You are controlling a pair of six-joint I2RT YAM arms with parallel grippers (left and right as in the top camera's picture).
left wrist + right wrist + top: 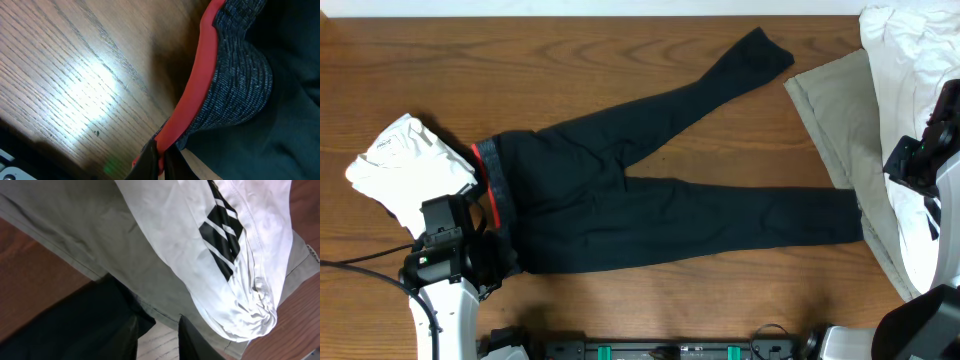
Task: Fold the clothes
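The black trousers (pixel 620 200) lie spread flat across the table (pixel 620 40), waist to the left and legs fanned out to the right. One leg angles toward the far edge and the other runs straight to the khaki cloth (pixel 835 110). The left gripper (pixel 161 161) is pressed together on the lower corner of the waistband (pixel 200 100), pinching its red lining and grey knit. The right gripper (pixel 157 327) hangs by the hem of the nearer leg with its fingers spread and nothing between them (bare wood shows in the gap). It is close to a white garment (pixel 225 255) with black stripes that overlaps the khaki piece. A white bundle (pixel 405 160) sits beside the waist.

The step in hand looks like the first fold of the trousers: one end is gripped, the other not yet. The next move likely calls for the right fingers to close on the black hem alone, without catching the khaki edge beside it.
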